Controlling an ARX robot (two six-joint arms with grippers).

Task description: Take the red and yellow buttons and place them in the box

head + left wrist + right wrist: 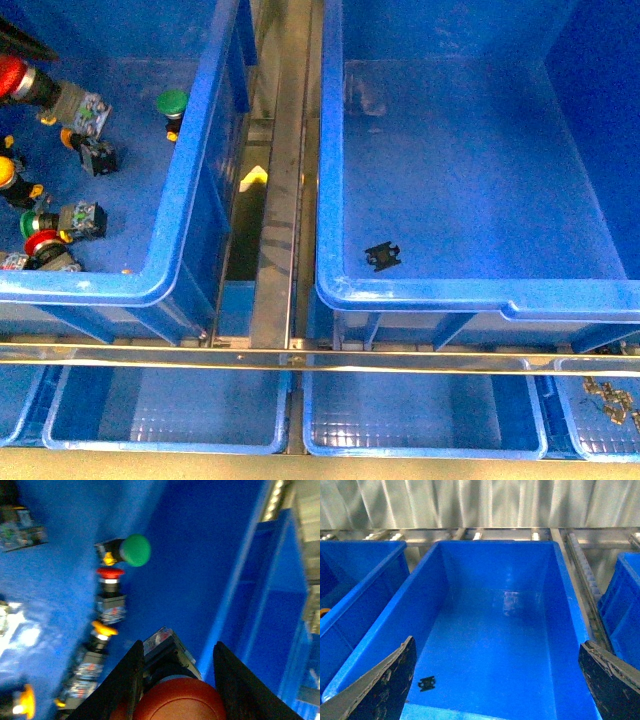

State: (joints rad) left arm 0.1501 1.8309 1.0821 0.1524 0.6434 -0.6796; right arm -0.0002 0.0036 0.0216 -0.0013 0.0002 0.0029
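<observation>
**Over the metal rack (pixel 283 120) — we hold a red button (pixel 175 702)**

Two big blue bins sit side by side on it. Our left pincer (pixel 177 665) is pinching the red button between its fingers, above the left bin (pixel 172 200), where a green button (pixel 172 102) and other buttons lie. Our right pincer (pixel 497 645) is spread wide open over the box (pixel 470 570) — the right bin. A small black piece (pixel 427 683) lies on its floor.

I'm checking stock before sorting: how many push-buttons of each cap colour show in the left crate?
Red buttons: 2, one held by the left gripper
Green buttons: 2
Yellow-orange buttons: 2
Total: 6 in view; the crate runs off the front view's left edge, so more may be hidden.
</observation>
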